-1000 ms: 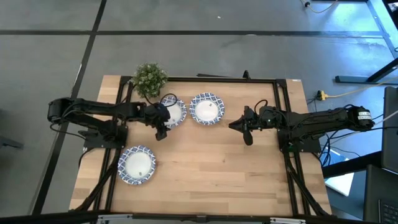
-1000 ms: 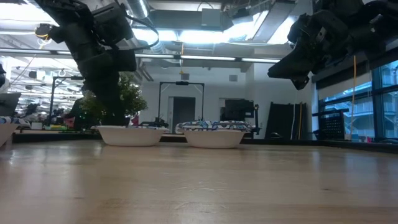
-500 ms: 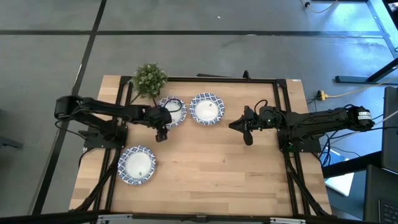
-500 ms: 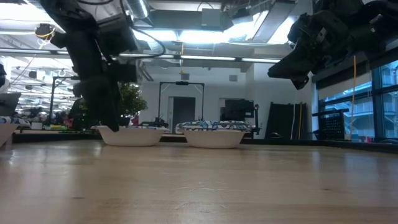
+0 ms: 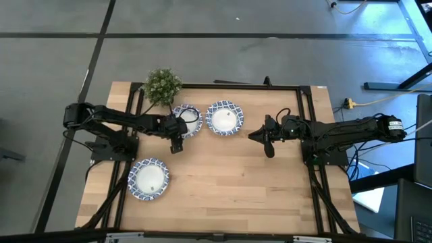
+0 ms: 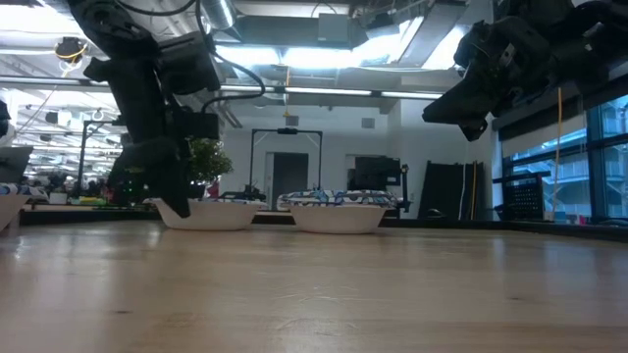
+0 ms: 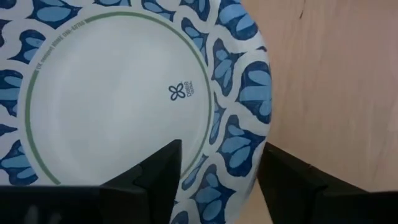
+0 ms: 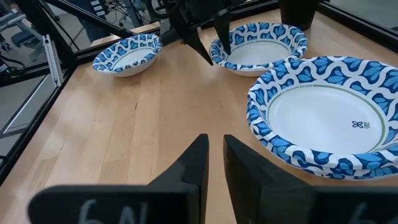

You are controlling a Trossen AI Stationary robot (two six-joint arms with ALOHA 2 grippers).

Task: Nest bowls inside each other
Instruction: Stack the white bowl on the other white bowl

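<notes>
Three bowls rest on the wooden table (image 5: 229,189), described here relative to the potted plant (image 5: 163,86) at its far edge. The first bowl (image 5: 187,121) lies just beside the plant, toward the table's centre; the second bowl (image 5: 224,118) sits immediately to the first's right, their rims close together. The third bowl (image 5: 148,179) stands well apart, nearer the front edge on the plant's side. The left gripper (image 5: 177,133) is lowered over the near rim of the first bowl, its fingers (image 7: 163,171) spread, one over the white interior and one outside the patterned rim. The right gripper (image 5: 263,138) hangs above bare table, well to the right of the second bowl, its fingers (image 8: 198,163) close together with only a narrow gap, grasping nothing.
</notes>
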